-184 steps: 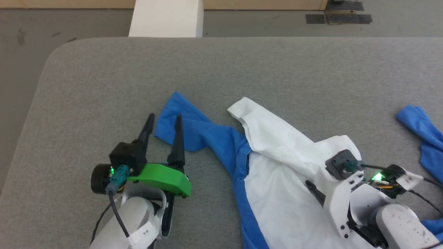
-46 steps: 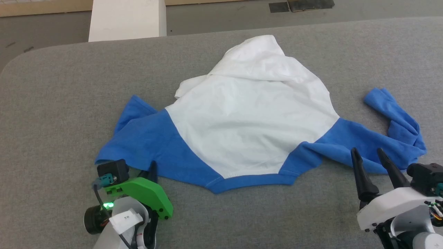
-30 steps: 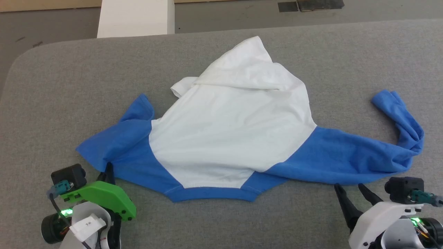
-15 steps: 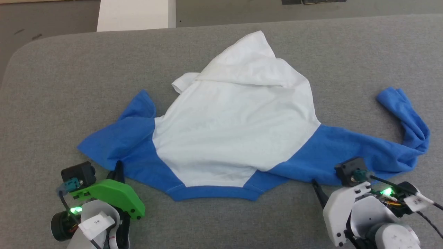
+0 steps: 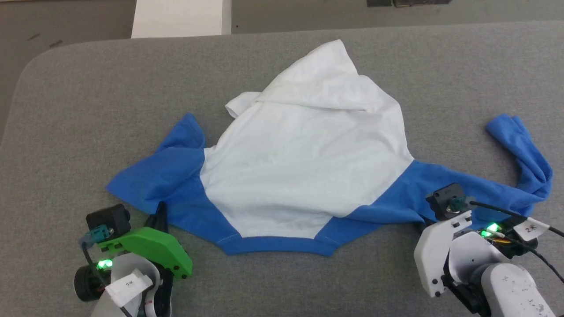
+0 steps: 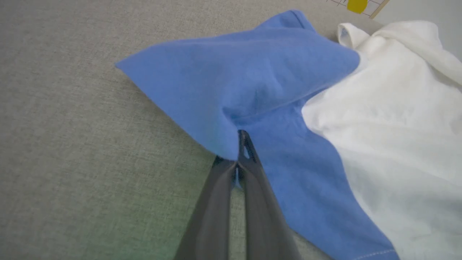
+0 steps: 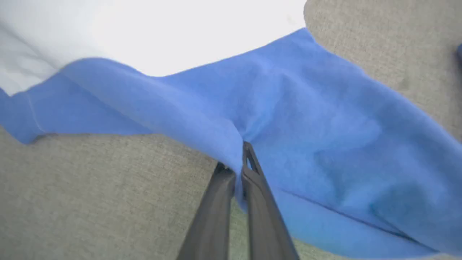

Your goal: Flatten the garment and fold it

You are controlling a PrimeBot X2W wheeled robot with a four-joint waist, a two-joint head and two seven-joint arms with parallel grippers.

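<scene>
**Both grippers pinch the blue sleeves**

Nearest us, the left gripper (image 6: 241, 144) has its jaws clenched on a fold of the sleeve at our left (image 5: 163, 171). The right gripper (image 7: 243, 159) has its jaws clenched on the near edge of the sleeve at our right (image 5: 480, 193). Between them we see the blue neckband (image 5: 277, 245) facing us. The garment (image 5: 304, 167) lies spread on the grey worktop (image 5: 88, 110), its white body wrinkled and its far part folded over itself. The right sleeve's cuff (image 5: 506, 127) curls away from us. Beyond the worktop's far edge a white block (image 5: 180, 17) stands on the floor (image 5: 66, 22).
</scene>
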